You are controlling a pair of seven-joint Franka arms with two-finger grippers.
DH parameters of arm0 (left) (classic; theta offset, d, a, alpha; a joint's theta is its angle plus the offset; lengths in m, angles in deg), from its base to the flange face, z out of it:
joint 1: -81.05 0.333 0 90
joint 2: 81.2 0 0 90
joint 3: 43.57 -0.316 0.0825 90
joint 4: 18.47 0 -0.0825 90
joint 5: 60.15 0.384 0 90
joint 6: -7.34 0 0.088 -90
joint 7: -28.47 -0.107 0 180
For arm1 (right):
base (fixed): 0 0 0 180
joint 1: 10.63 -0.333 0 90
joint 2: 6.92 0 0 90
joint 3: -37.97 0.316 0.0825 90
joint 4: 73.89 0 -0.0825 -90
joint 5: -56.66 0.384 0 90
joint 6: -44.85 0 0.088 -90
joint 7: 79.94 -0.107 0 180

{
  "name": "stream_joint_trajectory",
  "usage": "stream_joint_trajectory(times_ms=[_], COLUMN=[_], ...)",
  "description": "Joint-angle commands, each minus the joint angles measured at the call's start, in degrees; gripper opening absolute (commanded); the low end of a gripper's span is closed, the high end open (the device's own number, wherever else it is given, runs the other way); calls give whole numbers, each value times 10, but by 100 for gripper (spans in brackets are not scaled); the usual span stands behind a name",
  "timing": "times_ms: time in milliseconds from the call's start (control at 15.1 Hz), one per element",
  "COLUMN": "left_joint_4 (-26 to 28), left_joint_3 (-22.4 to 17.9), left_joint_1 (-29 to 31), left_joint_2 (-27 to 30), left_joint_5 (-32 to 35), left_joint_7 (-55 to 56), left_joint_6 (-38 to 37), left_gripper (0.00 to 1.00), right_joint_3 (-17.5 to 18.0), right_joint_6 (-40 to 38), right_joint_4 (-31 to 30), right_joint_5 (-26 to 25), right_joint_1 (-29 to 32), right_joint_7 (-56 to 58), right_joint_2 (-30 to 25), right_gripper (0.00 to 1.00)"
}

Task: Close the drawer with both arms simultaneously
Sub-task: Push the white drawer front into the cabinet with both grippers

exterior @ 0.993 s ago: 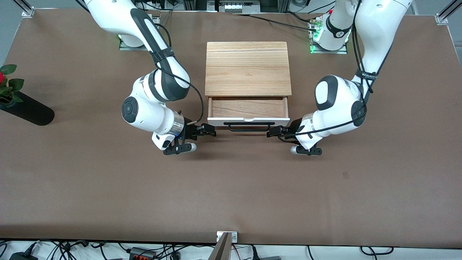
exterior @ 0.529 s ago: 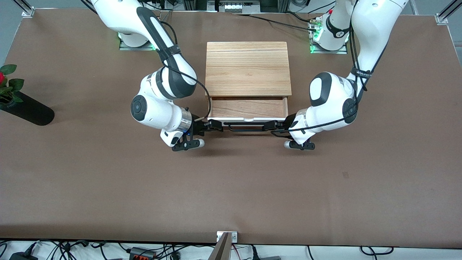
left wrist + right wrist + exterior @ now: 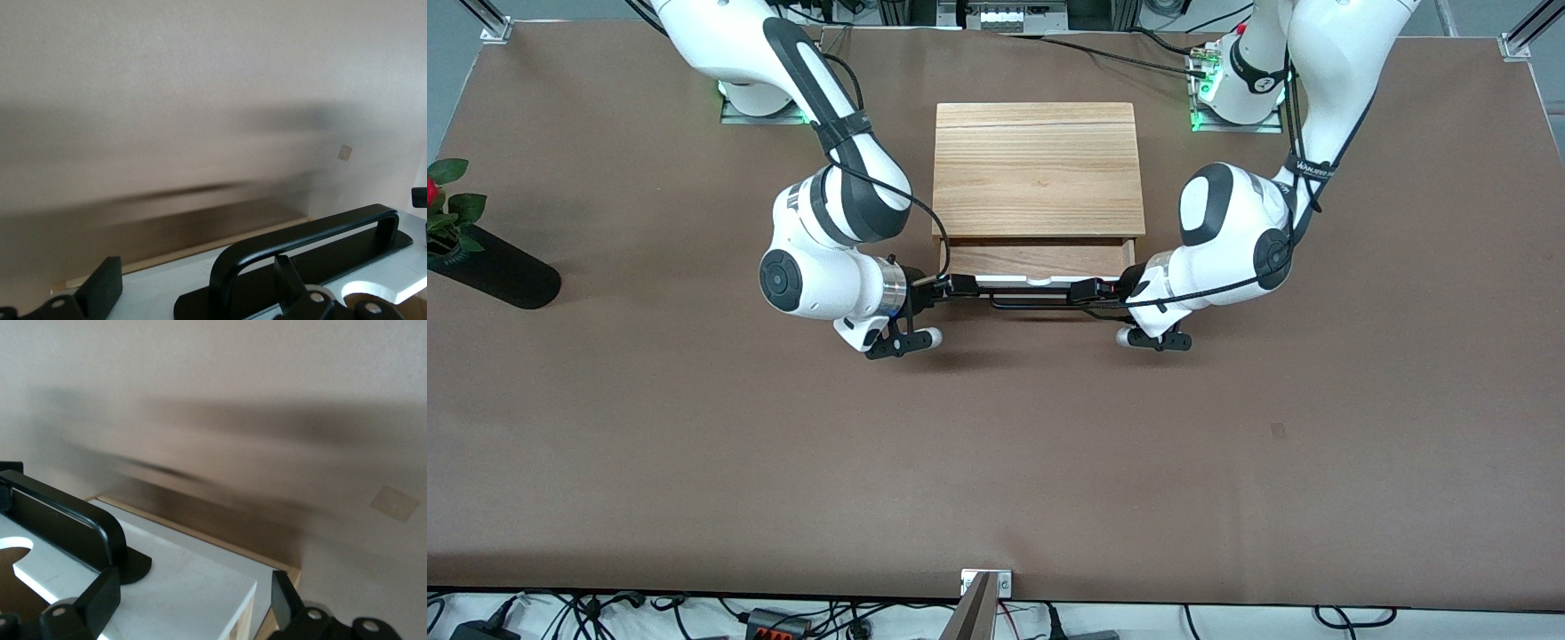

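Note:
The light wood cabinet (image 3: 1039, 169) stands mid-table between both arms. Its drawer (image 3: 1039, 260) is open a short way and shows a strip of wood interior. My right gripper (image 3: 963, 285) is open against the white front panel (image 3: 1040, 280) at the right arm's end of the black bar handle (image 3: 1040, 303). My left gripper (image 3: 1092, 289) is open against the panel at the left arm's end. In the left wrist view the gripper (image 3: 197, 293) straddles the handle's end (image 3: 300, 233). In the right wrist view the gripper (image 3: 190, 600) straddles the panel's corner (image 3: 180, 587), beside the handle (image 3: 73, 520).
A black vase (image 3: 498, 271) with a red flower (image 3: 443, 209) is at the right arm's end of the table. A camera mount (image 3: 985, 587) sits at the table's edge nearest the front camera. Brown table (image 3: 996, 444) spreads nearer to the front camera than the drawer.
Both grippers have moved in toward the cabinet against the drawer's front. The drawer has slid inward, and less of its interior shows.

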Motion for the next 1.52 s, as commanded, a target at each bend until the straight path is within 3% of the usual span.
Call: stream_joint_trajectory(times_ms=[0, 529, 1125, 1456], left_joint_4=[27, 24, 20, -43], left_joint_3=[11, 13, 13, -1], left_joint_1=[10, 10, 10, 11], left_joint_2=[27, 38, 34, 35], left_joint_5=[-15, -16, -15, -5], left_joint_7=[-2, 10, 10, 11], left_joint_6=[-29, -152, -183, -200], left_gripper=[100, 100, 100, 100], right_joint_3=[-1, -1, -1, -5], right_joint_6=[-45, -125, -132, -131], right_joint_4=[6, 6, 7, 23], right_joint_5=[7, 6, 7, 4], right_joint_1=[1, -4, -3, 6], right_joint_7=[1, 1, 0, 0], right_joint_2=[3, 3, 4, 3], right_gripper=[100, 100, 100, 100])
